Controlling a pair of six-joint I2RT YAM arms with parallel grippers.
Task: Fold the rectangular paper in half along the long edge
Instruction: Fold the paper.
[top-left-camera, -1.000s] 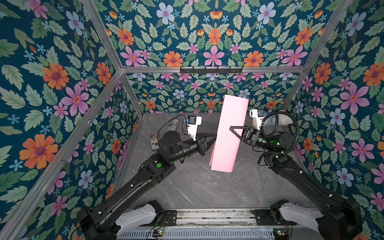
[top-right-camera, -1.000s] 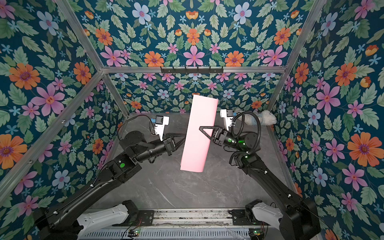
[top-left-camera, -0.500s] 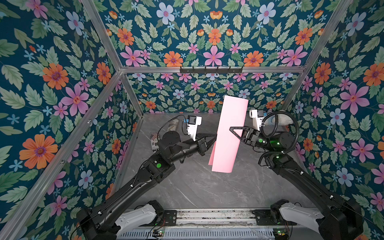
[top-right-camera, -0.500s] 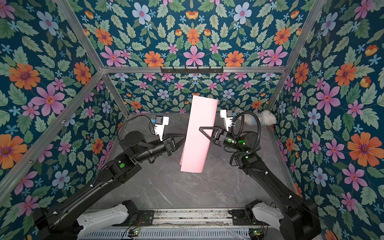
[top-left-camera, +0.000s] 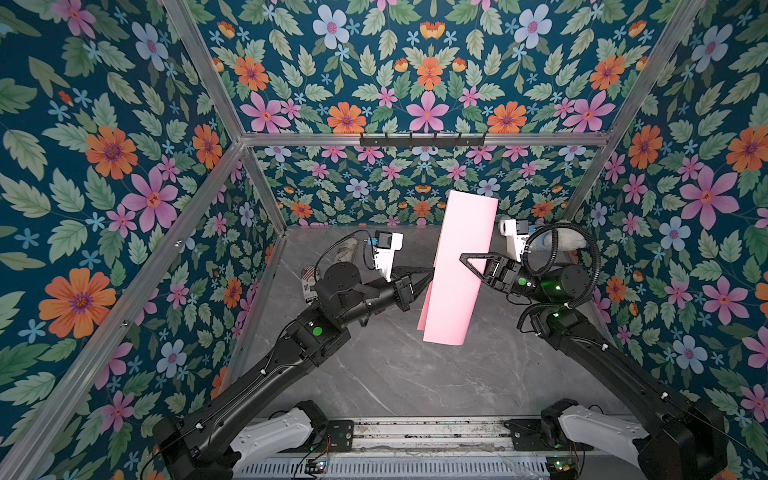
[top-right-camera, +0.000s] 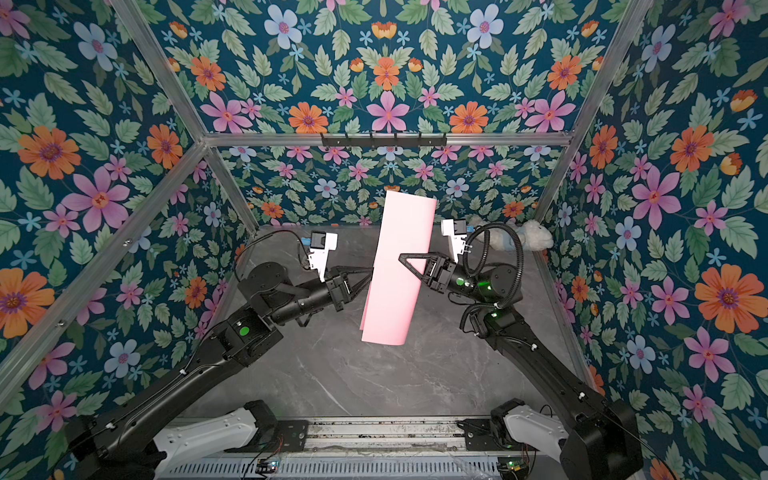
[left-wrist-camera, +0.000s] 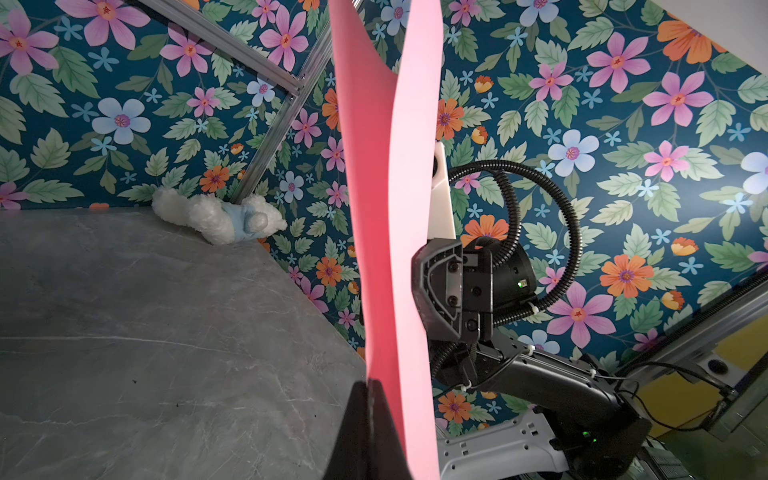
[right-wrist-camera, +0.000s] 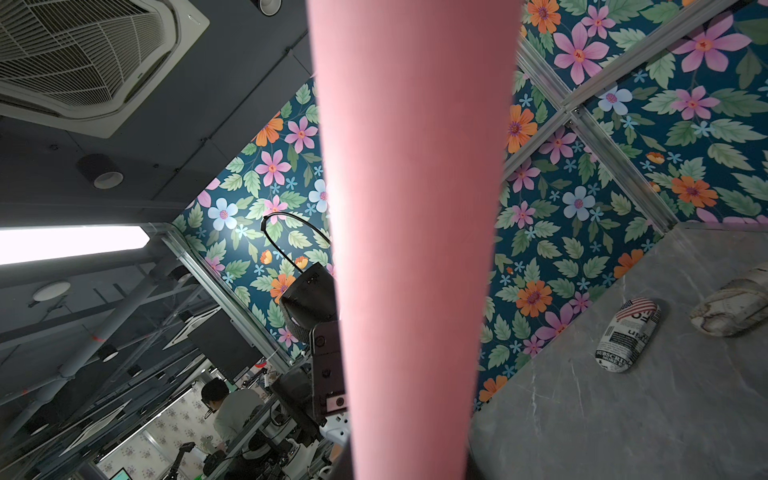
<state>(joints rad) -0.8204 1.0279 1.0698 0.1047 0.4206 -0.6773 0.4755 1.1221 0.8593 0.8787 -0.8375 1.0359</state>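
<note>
Above the worktop (top-left-camera: 395, 374), paper (top-left-camera: 461, 232) held doubled over.
Seemingly light and limp; left fingers (left-wrist-camera: 365, 432) pinch its free edges, right fingers (top-left-camera: 463, 262) clamp its rounded bend, both sensible holds.

Left wrist view: I see the paper (left-wrist-camera: 415, 124) raised over the table (left-wrist-camera: 145, 332), bent double.
My left gripper (left-wrist-camera: 371, 386) pinches its near edge; the right gripper (left-wrist-camera: 434, 286) sits against its other side; a white plush toy (left-wrist-camera: 216, 216) lies in the far corner.
</note>
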